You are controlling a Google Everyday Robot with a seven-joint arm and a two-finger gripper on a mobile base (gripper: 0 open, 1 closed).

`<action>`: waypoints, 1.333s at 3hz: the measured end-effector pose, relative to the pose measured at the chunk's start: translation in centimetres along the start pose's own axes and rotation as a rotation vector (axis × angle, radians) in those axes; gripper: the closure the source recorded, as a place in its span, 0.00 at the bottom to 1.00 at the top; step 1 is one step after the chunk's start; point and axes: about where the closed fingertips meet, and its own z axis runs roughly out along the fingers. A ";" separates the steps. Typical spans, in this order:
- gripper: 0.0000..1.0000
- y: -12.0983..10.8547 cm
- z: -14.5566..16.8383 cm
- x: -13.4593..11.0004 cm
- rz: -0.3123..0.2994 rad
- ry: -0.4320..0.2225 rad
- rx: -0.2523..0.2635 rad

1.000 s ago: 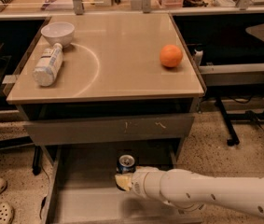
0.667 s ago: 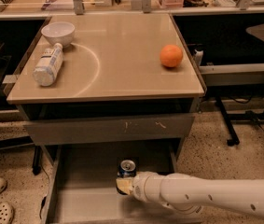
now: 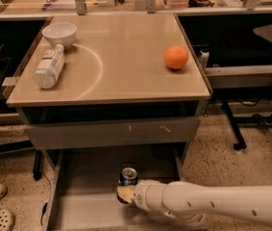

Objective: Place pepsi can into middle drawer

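On the table (image 3: 126,81) — bowl (image 3: 59,33) and bottle (image 3: 48,67) left, orange (image 3: 176,57) right; below, the can (image 3: 129,175) is held over the drawer (image 3: 87,198) — gripper (image 3: 125,194) closed on it.

Down low, the white arm (image 3: 212,207) reaches in from the right, and its gripper (image 3: 125,193) holds the lower part of the pepsi can (image 3: 128,175). The can is held upright at the open middle drawer (image 3: 85,211), toward the drawer's right half. Above it is a closed grey drawer front (image 3: 111,133) with pale scratches. On the counter (image 3: 126,81) an orange (image 3: 176,57) rests near the right edge, while a white bottle (image 3: 49,66) lies on its side just beside a white bowl (image 3: 59,33) at the far left.
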 end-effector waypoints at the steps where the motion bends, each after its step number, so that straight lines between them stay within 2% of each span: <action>1: 1.00 0.1 3.2 1.9 0.028 -0.019 0.007; 2: 1.00 -1.5 5.3 1.1 0.031 -0.093 0.083; 4: 1.00 -5.1 6.0 -1.8 -0.014 -0.211 0.259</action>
